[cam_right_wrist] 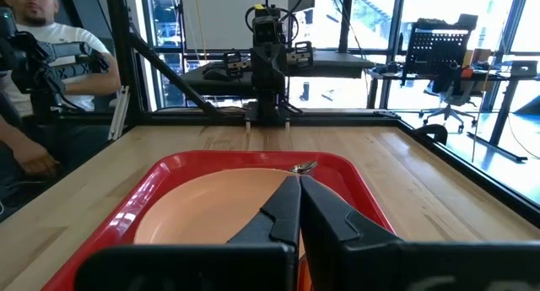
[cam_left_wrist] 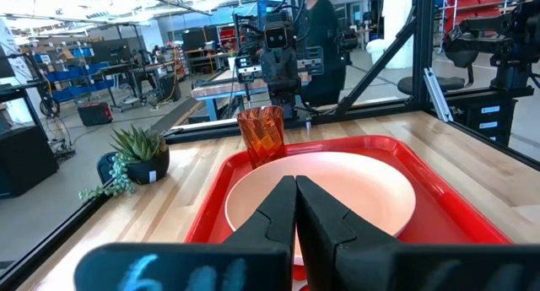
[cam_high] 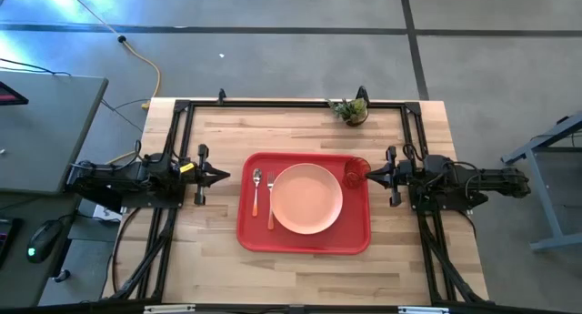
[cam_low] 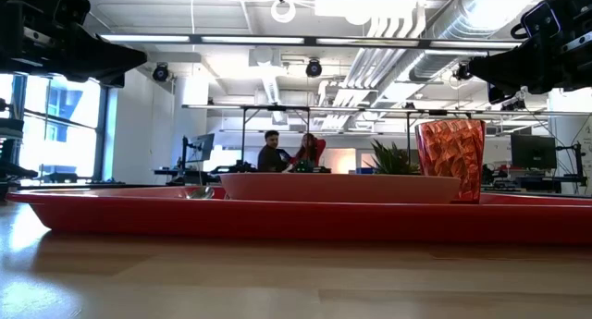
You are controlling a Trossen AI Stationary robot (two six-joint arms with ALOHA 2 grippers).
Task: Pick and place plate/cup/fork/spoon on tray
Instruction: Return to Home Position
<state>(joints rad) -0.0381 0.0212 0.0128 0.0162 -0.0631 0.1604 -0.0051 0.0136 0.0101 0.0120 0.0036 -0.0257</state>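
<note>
Since the fork (cam_high: 270, 203) lies flat on the tray (cam_high: 305, 244), just beside the plate (cam_high: 307, 198) on the left arm's side, I judge the placing done and only the homing left to me. Its long axis runs across the tray's short way, parallel to the short rims, with the tines toward the far edge where the plant (cam_high: 349, 110) stands and the orange handle toward the near edge. The spoon (cam_high: 257, 192) lies alongside it, one place farther from the plate and pointing the same way, bowl to the far side; the two look apart, though only narrowly. The cup (cam_high: 355, 173) stands upright in the tray's far corner on the right arm's side.

Both arms sit drawn back at the sides of the tabletop (cam_high: 209, 259). The left pincer (cam_high: 223, 176) is closed on nothing, short of the tray. The right pincer (cam_high: 368, 176), likewise closed and empty, points at the cup from just beside it. To home well I would pull each arm straight back and level, with no sweep over the rim, minding the cup most on the right.
</note>
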